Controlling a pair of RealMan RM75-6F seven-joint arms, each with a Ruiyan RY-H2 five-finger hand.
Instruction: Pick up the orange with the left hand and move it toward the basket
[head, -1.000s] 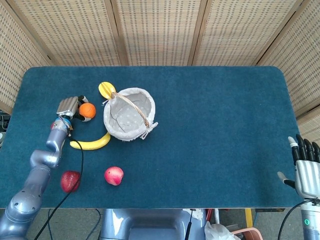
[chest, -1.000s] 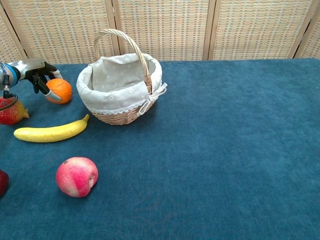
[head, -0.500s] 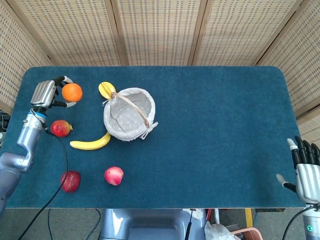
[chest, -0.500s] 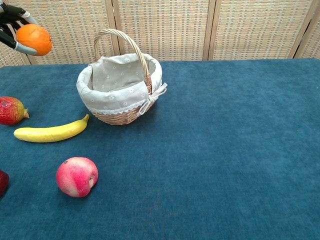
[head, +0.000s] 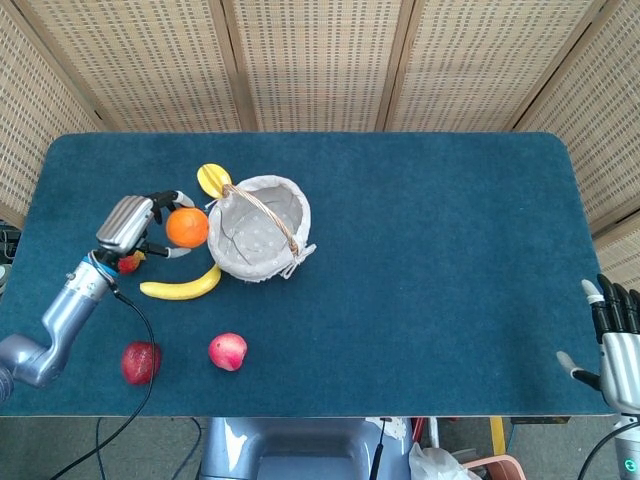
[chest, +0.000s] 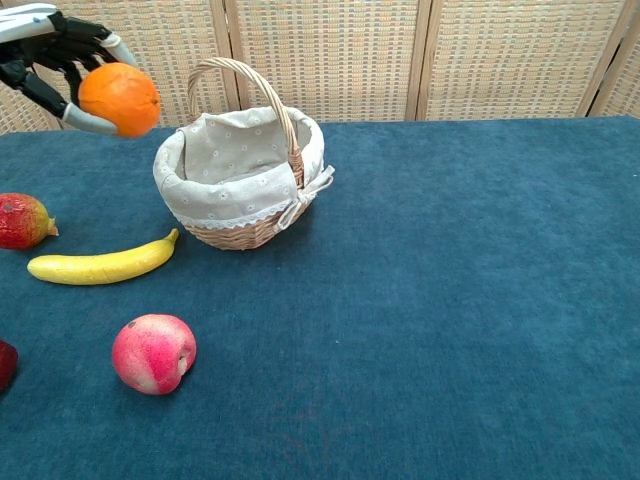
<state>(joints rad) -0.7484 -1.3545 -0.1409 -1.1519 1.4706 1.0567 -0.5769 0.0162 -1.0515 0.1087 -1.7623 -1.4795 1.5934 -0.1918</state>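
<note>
My left hand (head: 135, 225) (chest: 48, 52) holds the orange (head: 187, 227) (chest: 119, 99) in the air, its fingers wrapped around the fruit. The orange hangs just left of the wicker basket (head: 259, 228) (chest: 240, 178), close to its rim and above table level. The basket has a pale cloth lining and an upright handle, and its inside looks empty. My right hand (head: 618, 340) is at the lower right edge of the head view, fingers apart, holding nothing.
A banana (head: 181, 287) (chest: 103, 263) lies left of the basket's front. A red-green fruit (chest: 22, 220) sits further left. A pink apple (head: 228, 351) (chest: 153, 352) and a dark red apple (head: 140, 361) lie near the front edge. A yellow object (head: 212, 178) rests behind the basket.
The left hand lifted the orange off the table, swung up and left, then carried it right toward the basket's left rim. The right hand has sunk slightly lower in the head view.
</note>
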